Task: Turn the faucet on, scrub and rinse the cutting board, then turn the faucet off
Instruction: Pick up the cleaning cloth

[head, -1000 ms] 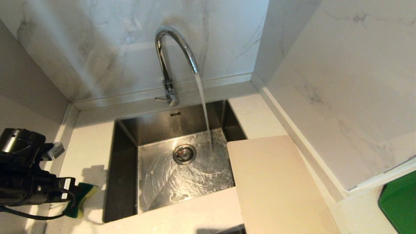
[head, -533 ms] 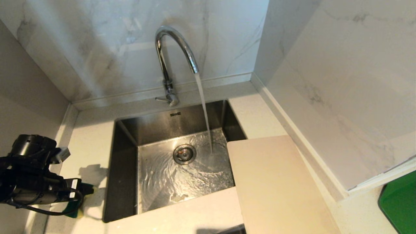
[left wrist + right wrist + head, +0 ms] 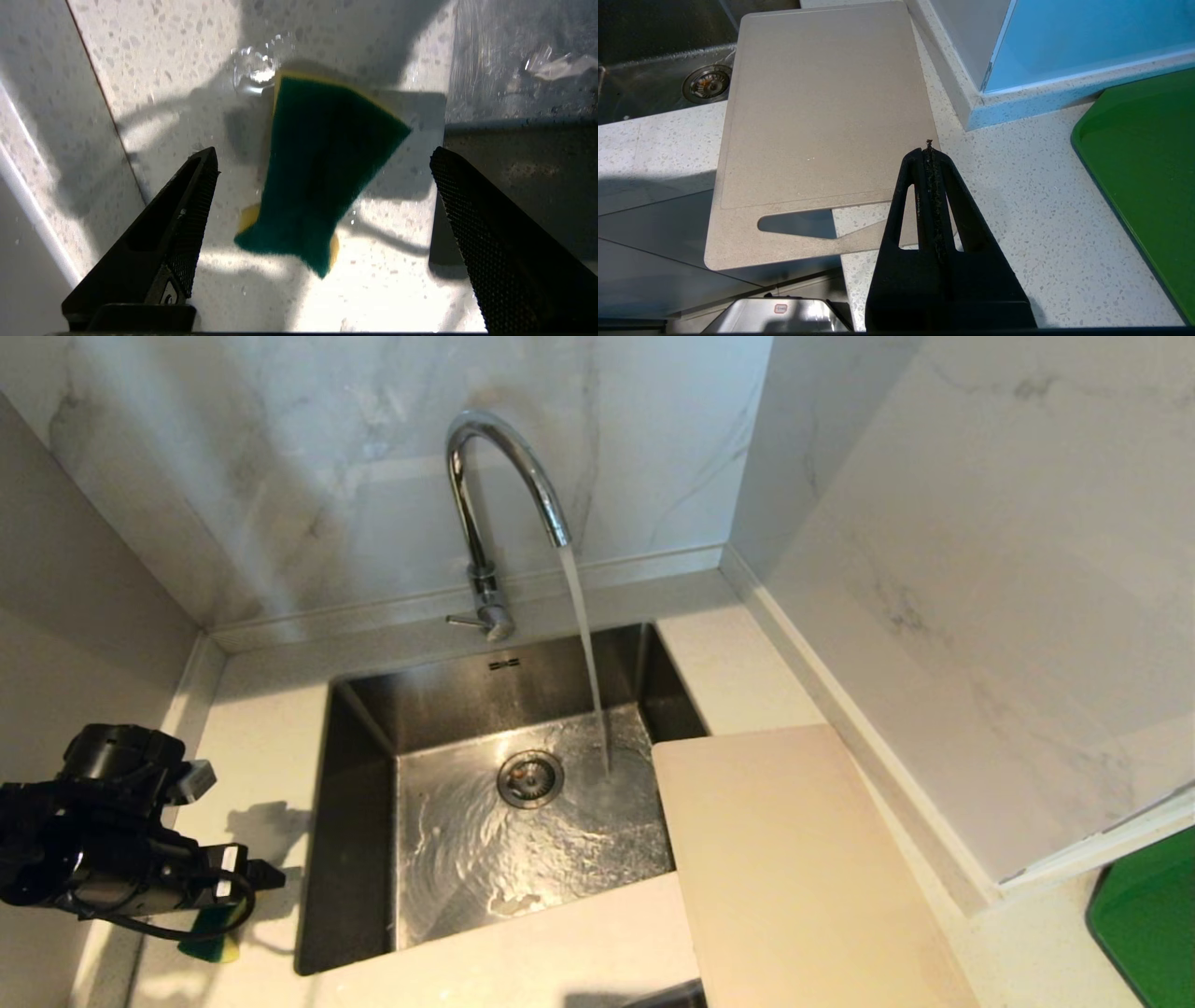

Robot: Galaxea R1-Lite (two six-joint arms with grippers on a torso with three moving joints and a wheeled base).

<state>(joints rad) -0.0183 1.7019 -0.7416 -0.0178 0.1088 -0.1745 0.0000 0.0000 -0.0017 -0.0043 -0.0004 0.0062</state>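
Two spread fingers of the left tool (image 3: 322, 158) straddle the sponge (image 3: 317, 172) lying loose below; closing off-centre could nudge it into the sink (image 3: 373, 709).

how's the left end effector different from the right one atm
The left end effector has its jaws spread wide; the right end effector is pressed shut. The left one hangs over the green-and-yellow sponge lying on the counter beside the sink; the right one sits above the cutting board's handle end. Both hold nothing.
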